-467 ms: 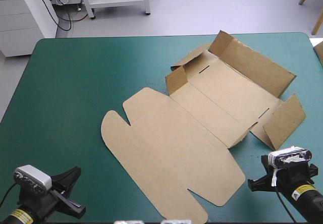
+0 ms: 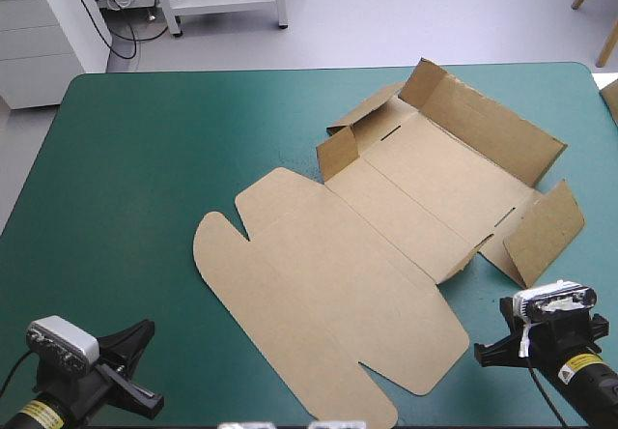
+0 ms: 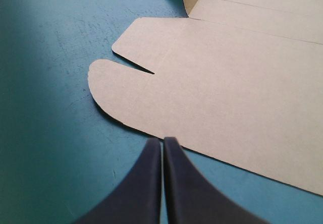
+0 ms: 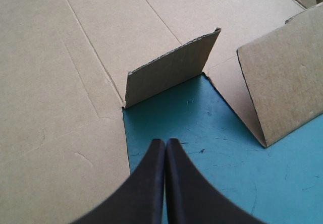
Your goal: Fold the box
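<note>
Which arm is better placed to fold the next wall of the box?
Probably right: its shut jaws point at the box, at its raised flap and tilted side wall. The left jaws face only the flat lid.

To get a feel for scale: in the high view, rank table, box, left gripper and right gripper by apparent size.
1. Table.
2. Box.
3. Left gripper and right gripper: look alike, both cut off by the picture's edge, so unranked.

Closed end effector (image 3: 163,142) before box (image 3: 227,98)
</note>
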